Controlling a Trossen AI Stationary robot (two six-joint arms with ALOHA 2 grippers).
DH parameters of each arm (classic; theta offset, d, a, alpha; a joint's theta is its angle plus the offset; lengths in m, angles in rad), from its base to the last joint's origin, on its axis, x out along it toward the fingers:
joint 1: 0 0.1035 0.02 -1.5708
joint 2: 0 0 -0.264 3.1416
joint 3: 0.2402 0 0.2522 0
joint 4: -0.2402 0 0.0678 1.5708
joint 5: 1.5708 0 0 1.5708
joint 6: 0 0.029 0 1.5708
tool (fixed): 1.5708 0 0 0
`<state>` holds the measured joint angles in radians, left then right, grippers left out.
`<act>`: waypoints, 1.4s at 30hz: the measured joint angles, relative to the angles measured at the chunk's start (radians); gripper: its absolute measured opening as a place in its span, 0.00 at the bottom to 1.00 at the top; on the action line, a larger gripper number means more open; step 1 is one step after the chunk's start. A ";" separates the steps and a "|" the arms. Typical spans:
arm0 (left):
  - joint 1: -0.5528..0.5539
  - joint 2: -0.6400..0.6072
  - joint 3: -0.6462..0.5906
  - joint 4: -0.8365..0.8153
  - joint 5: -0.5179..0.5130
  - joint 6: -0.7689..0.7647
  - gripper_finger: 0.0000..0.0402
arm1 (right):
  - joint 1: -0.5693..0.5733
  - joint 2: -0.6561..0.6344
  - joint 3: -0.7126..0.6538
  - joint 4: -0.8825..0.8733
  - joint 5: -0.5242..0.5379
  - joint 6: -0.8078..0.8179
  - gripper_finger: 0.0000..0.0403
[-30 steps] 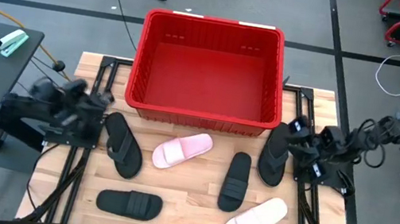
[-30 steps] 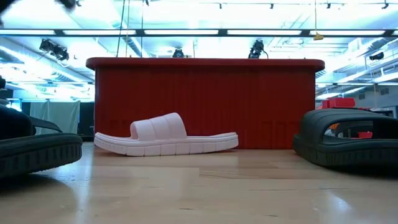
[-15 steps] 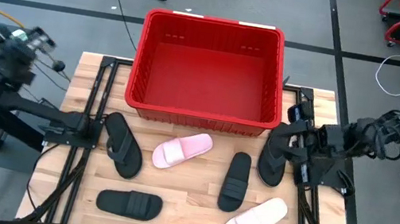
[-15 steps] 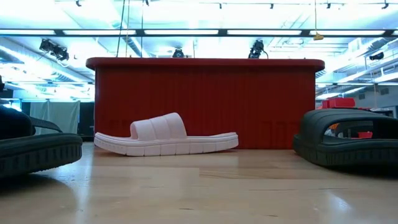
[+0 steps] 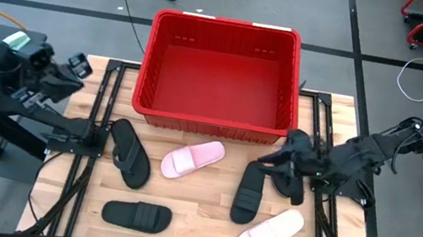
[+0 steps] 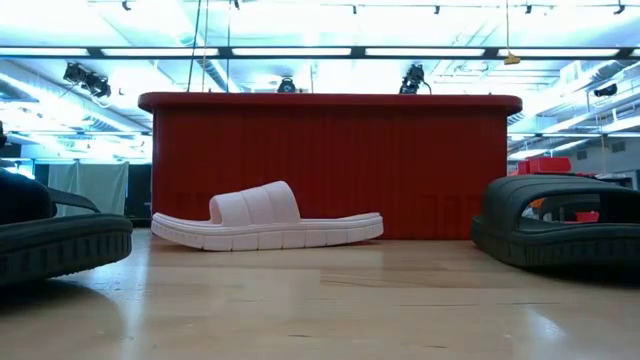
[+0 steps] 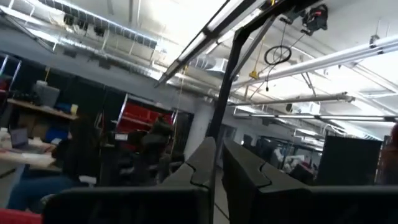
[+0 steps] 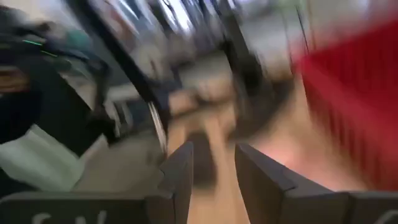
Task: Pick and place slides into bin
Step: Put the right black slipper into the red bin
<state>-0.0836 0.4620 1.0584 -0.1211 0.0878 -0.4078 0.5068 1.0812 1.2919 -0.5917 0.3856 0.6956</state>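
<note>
Right gripper (image 5: 284, 154) swung in from the table edge within the last second, now high over the black flip-flop (image 5: 294, 185) at 3 o'clock. Fingers spread, nothing between them; wrist view too smeared to confirm contact. Flip-flop mostly hidden under the arm, so can't tell if nudged.

Left gripper (image 5: 77, 63) pulled off the table, still moving past the edge at 10 o'clock, pointed up into the room. Fingers nearly closed, empty.

Bin (image 5: 226, 24) at 12 o'clock, nothing in it. Other five slides unmoved:
- second flip-flop (image 5: 129, 153) at 9
- pink slide (image 5: 193, 158) at centre
- black slide (image 5: 248, 192) just beside the right gripper at 4
- black slide (image 5: 137, 215) at 7
- pink slide (image 5: 271, 233) at 5

Looks like the first pick is starting on the right, with nothing grasped yet.
</note>
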 joint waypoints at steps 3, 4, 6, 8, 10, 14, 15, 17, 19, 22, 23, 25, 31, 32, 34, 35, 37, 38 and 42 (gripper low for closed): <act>0.000 0.033 -0.006 -0.009 0.000 -0.046 0.07 | 0.008 0.005 0.000 -0.288 -0.057 0.360 0.31; 0.000 0.043 -0.006 -0.010 0.000 -0.055 0.07 | 0.013 0.011 -0.001 -0.388 -0.075 0.447 0.31; 0.000 0.062 -0.007 -0.009 -0.001 -0.050 0.07 | 0.013 0.021 -0.009 -0.563 -0.110 0.582 0.31; 0.000 0.078 -0.006 0.000 -0.003 -0.017 0.08 | 0.012 0.033 -0.029 -0.714 -0.162 0.665 0.31; 0.000 0.096 -0.006 -0.002 -0.006 0.030 0.08 | 0.012 0.040 -0.060 -0.798 -0.217 0.696 0.31; 0.000 0.129 -0.006 -0.005 -0.008 0.102 0.09 | 0.009 0.037 -0.155 -0.789 -0.265 0.691 0.31; 0.000 0.135 -0.006 -0.004 -0.009 0.105 0.09 | 0.002 0.036 -0.182 -0.772 -0.271 0.690 0.31; 0.000 0.139 -0.006 -0.004 -0.009 0.105 0.08 | -0.019 0.036 -0.241 -0.739 -0.292 0.675 0.31; 0.000 0.145 -0.006 -0.002 -0.009 0.105 0.07 | -0.045 0.036 -0.304 -0.704 -0.319 0.646 0.31; 0.000 0.148 -0.006 -0.003 -0.009 0.106 0.06 | -0.113 0.035 -0.389 -0.627 -0.335 0.544 0.31; 0.000 0.148 -0.006 -0.003 -0.009 0.105 0.07 | -0.141 0.035 -0.412 -0.614 -0.336 0.503 0.31; 0.000 0.147 -0.006 -0.002 -0.009 0.105 0.08 | -0.207 0.035 -0.453 -0.610 -0.339 0.437 0.31; 0.000 0.147 -0.006 -0.004 -0.009 0.070 0.10 | -0.413 0.034 -0.524 -0.596 -0.429 0.255 0.35; 0.000 0.147 -0.006 -0.003 -0.009 0.059 0.10 | -0.437 0.034 -0.529 -0.584 -0.429 0.218 0.37; 0.000 0.147 -0.006 -0.005 -0.009 0.052 0.09 | -0.479 0.035 -0.530 -0.576 -0.422 0.142 0.40; 0.000 0.147 -0.006 -0.008 -0.009 0.052 0.08 | -0.496 0.034 -0.530 -0.573 -0.415 0.108 0.42; 0.000 0.147 -0.006 -0.011 -0.009 0.052 0.07 | -0.526 0.034 -0.530 -0.571 -0.399 0.048 0.45; 0.000 0.147 -0.006 -0.011 -0.009 0.052 0.07 | -0.538 0.034 -0.530 -0.570 -0.394 0.016 0.47; 0.000 0.147 -0.006 -0.011 -0.009 0.052 0.05 | -0.565 0.047 -0.530 -0.562 -0.372 -0.103 0.52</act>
<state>-0.0837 0.6090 1.0523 -0.1323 0.0792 -0.3559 -0.0583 1.1279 0.7616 -1.1539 0.0136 0.5927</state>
